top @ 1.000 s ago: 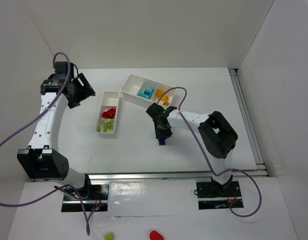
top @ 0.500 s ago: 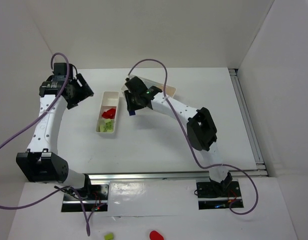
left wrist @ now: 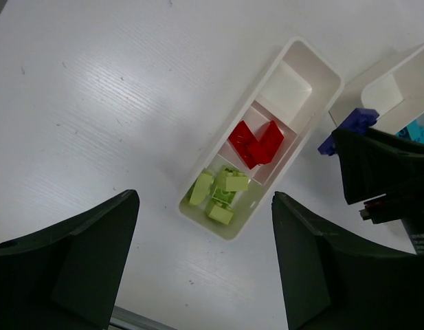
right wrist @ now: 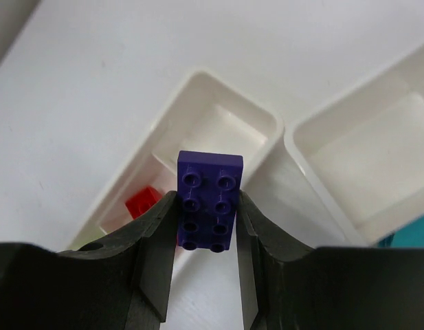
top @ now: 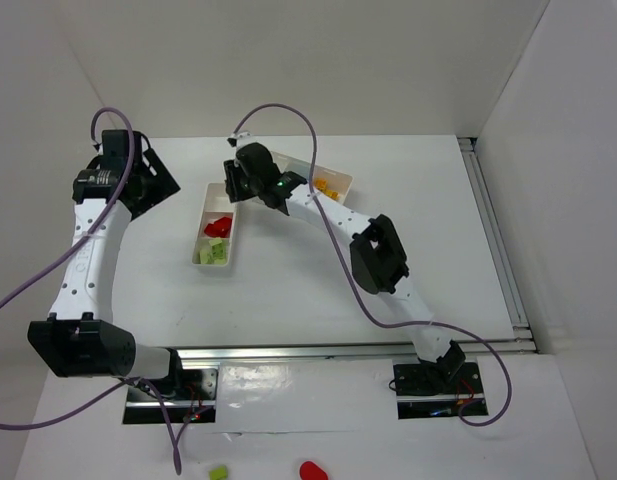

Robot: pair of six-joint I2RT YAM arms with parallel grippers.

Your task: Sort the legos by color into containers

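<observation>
My right gripper (top: 238,186) is shut on a purple lego (right wrist: 208,199), held above the far end of the narrow white tray (top: 210,192). The brick also shows in the left wrist view (left wrist: 349,126). That tray (left wrist: 287,89) has an empty far compartment, red legos (left wrist: 256,141) in the middle and lime green legos (left wrist: 218,192) at the near end. The wider tray (top: 333,176) lies right of it, with orange-yellow legos (top: 326,185); cyan ones (left wrist: 421,130) peek out behind the right gripper. My left gripper (top: 151,180) is open and empty, left of the narrow tray.
A lime piece (top: 219,472) and a smooth red blob (top: 311,470) lie on the ledge in front of the arm bases. A metal rail (top: 491,225) runs along the table's right edge. White walls close in the back and sides.
My right arm has swung from the table's middle back and to the left, carrying the purple lego over the narrow tray's far end. My left gripper has drawn back slightly.
</observation>
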